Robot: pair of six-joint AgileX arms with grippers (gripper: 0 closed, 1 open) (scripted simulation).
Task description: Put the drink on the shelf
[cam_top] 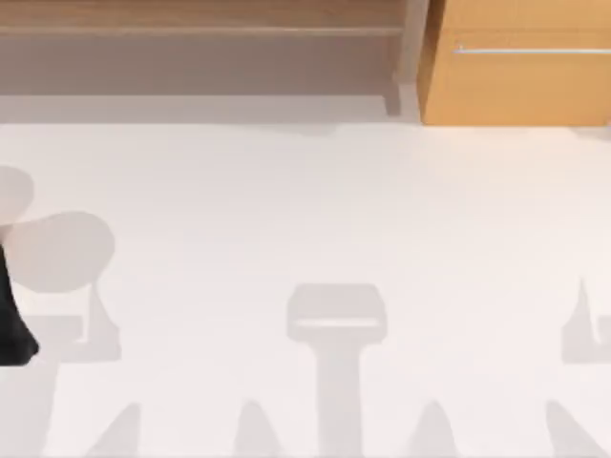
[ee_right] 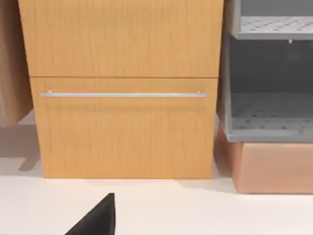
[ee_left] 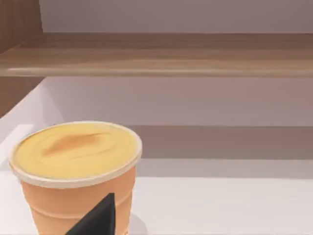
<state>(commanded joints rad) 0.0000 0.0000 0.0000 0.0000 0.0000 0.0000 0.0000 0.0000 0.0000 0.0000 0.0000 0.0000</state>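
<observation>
The white table (cam_top: 315, 219) spans the top view. The shelf (cam_top: 200, 24) runs along the table's 12 o'clock edge from the left corner toward centre, with a grey recess below the board and a grey post (cam_top: 412, 52) at its right end. The cabinet (cam_top: 520, 62), orange wood with a silver bar handle (cam_top: 533, 50), stands just beside the post toward 1 o'clock.

The left arm (cam_top: 11, 320) enters at the 9 o'clock edge of the top view as a dark shape. Whether its gripper is apart or together cannot be told. In the left wrist view, a black finger (ee_left: 98, 220) lies in front of the drink (ee_left: 76, 171), close against its wall; contact cannot be confirmed.

The drink stands upright on the table, near the left arm's gripper, with the shelf board (ee_left: 161, 54) well beyond and above it.

In the right wrist view, a black finger (ee_right: 95, 220) hangs over the table, facing the cabinet front (ee_right: 122, 88) and a grey perforated rack (ee_right: 269, 78) beside it. The state of the right gripper cannot be told.
</observation>
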